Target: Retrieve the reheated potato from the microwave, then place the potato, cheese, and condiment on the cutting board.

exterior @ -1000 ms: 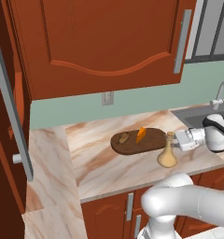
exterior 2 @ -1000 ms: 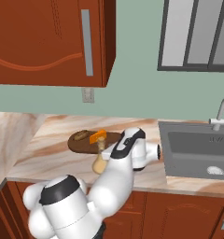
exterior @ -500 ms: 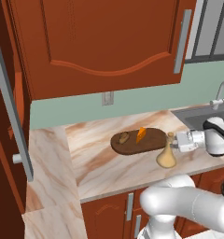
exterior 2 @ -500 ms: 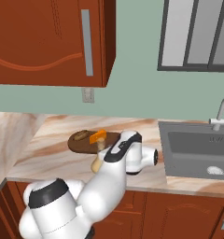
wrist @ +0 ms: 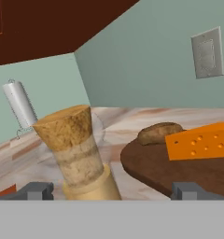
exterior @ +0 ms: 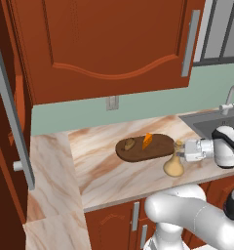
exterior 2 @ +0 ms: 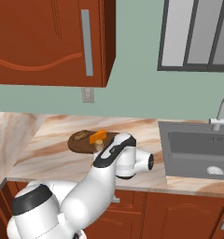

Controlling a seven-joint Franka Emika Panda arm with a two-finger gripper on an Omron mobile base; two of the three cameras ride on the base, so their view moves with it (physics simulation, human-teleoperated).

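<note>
Meanwhile the open claw has edged closer around the condiment neck, beside the cutting board.

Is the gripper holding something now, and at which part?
Nothing is held. The gripper is open, its fingers standing apart on either side of the condiment neck, not closed on it.

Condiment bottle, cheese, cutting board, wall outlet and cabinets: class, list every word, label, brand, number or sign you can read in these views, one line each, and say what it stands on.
No readable text in any view.
condiment bottle: plain, no label.
cheese: holes only, no marking.
cutting board: bare wood.
wall outlet: blank plate, no lettering.
cabinet door: no sign.
</note>
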